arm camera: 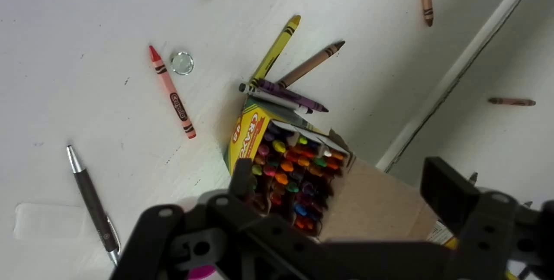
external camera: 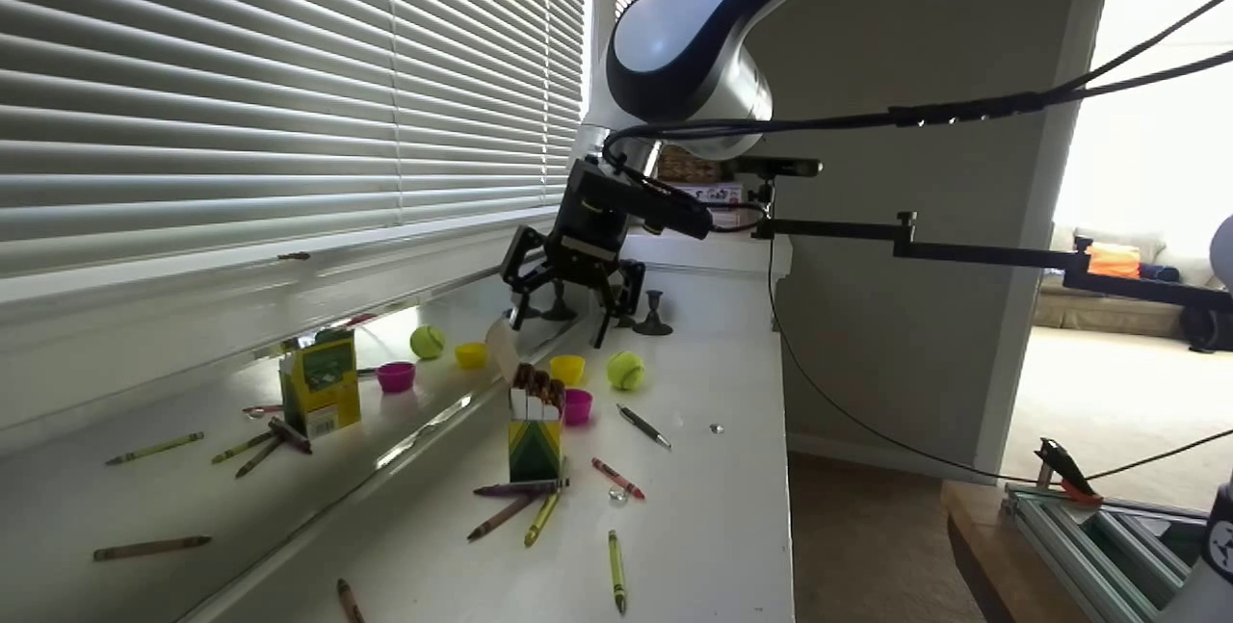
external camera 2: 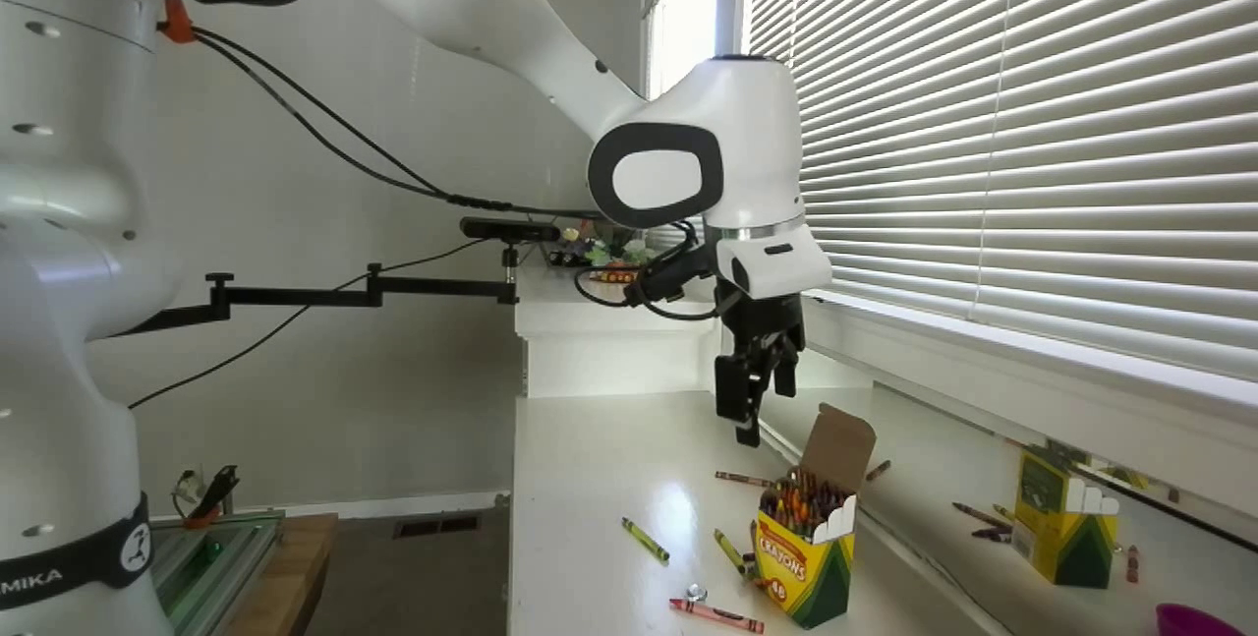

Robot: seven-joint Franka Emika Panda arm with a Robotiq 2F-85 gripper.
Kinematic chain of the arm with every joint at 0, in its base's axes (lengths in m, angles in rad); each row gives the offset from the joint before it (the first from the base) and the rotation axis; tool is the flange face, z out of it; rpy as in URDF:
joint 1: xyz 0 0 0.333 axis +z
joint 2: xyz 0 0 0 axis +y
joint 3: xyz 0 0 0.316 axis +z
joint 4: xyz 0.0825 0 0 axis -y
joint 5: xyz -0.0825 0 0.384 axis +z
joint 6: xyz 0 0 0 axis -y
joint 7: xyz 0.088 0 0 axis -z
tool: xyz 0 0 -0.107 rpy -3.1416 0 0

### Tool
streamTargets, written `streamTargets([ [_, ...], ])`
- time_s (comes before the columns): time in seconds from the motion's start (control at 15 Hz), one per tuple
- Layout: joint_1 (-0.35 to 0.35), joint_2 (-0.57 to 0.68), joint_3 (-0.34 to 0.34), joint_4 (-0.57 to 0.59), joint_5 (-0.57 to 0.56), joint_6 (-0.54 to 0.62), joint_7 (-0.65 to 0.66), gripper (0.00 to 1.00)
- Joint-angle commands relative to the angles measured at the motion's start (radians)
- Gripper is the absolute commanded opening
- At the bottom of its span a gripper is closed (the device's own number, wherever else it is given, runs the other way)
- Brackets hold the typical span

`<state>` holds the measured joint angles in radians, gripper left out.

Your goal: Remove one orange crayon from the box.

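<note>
1. Approach is the step in hand, as I judge it: my jaws stand wide and hold nothing, above the table [external camera: 713,527] and apart from the box [external camera 2: 786,557].
2. That box stands upright with its top open, well filled; several orange crayons [arm camera: 281,178] show their tips near its middle in the wrist view.
3. Next, I should choose one orange tip, centre myself over it, narrow until I clear its neighbours, come down gently, pinch, and draw it straight up.
4. On the way, I think, the raised flap [arm camera: 381,202] could snag me and tip everything over.
5. Just beside the box lie a purple crayon [arm camera: 294,95], a pale crayon [arm camera: 275,99], a yellow crayon [arm camera: 277,50] and a brown crayon [arm camera: 309,63]; a red crayon [arm camera: 173,91], a glass bead [arm camera: 182,63] and a pen [arm camera: 91,197] lie apart from it.
6. Farther on sit a pink cup [external camera: 578,406], a yellow cup [external camera: 567,370] and a tennis ball [external camera: 625,370], in an exterior view.
7. Along the back, what looks like a mirror [external camera: 289,483] repeats many of these; window blinds [external camera: 241,93] hang above, and a sofa [external camera: 1098,310] shows far off.
</note>
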<state>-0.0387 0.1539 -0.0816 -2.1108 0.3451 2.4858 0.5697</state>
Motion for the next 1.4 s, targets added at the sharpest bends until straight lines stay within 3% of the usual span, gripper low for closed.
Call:
streamTargets([
  [0.0,0.003,0.019,-0.011,0.016,-0.031,0.025,0.049,1.0],
  [0.33,0.002,0.046,-0.017,0.037,-0.015,0.052,0.092,1.0],
  [0.4,0.003,0.055,-0.018,0.041,-0.014,0.059,0.102,0.89],
  [0.67,0.003,0.084,-0.021,0.062,-0.015,0.056,0.138,0.82],
  [0.73,0.002,0.091,-0.02,0.067,-0.008,0.057,0.139,0.75],
  [0.8,0.0,0.099,-0.019,0.078,-0.002,0.048,0.137,0.79],
  [1.13,-0.011,0.147,-0.009,0.13,0.043,0.024,0.118,0.73],
  [1.2,-0.011,0.155,-0.01,0.137,0.04,0.019,0.121,0.66],
  [1.27,-0.011,0.163,-0.009,0.144,0.041,0.017,0.12,0.66],
  [1.33,-0.013,0.171,-0.006,0.15,0.047,0.013,0.113,0.58],
])
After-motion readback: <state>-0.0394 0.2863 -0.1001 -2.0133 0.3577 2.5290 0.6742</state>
